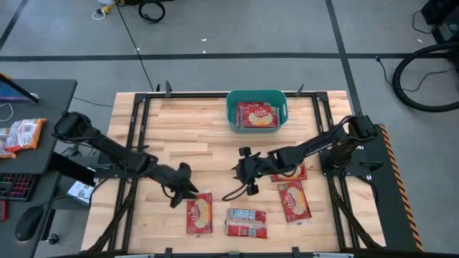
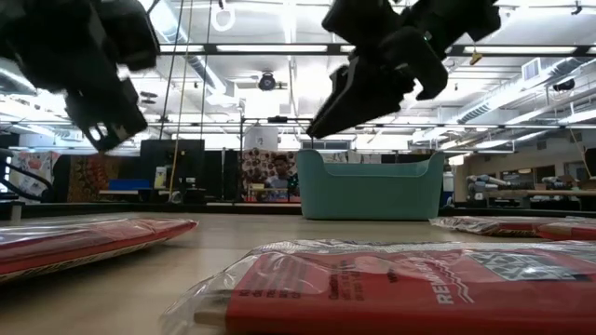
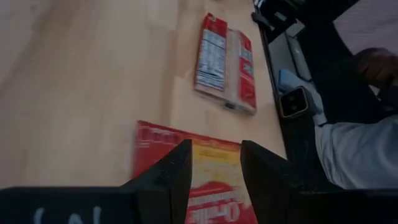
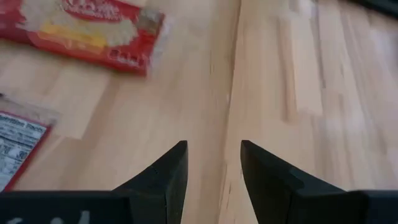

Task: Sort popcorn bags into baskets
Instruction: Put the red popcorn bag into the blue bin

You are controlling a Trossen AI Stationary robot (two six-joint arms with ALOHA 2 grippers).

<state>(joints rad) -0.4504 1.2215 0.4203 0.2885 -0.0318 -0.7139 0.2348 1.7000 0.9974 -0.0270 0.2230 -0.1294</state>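
A teal basket (image 1: pixel 257 97) stands near the far edge of the table with more than one red popcorn bag (image 1: pixel 257 115) lying in it. Three more bags lie flat near the near edge: one front-up (image 1: pixel 199 213), one showing its printed back (image 1: pixel 246 223), one front-up (image 1: pixel 294 201). Another bag (image 1: pixel 295 173) lies partly under the right arm. My left gripper (image 1: pixel 183 188) hovers open over the far end of the left bag (image 3: pixel 211 180). My right gripper (image 1: pixel 244 172) hangs open over bare wood (image 4: pixel 214 146), well above the table (image 2: pixel 363 93).
A desk with a keyboard, a mouse and an orange-red packet (image 1: pixel 21 135) stands left of the table. A person's sleeve (image 3: pixel 354 149) shows beyond the table's near edge. Bare wood lies between the basket and the near row of bags.
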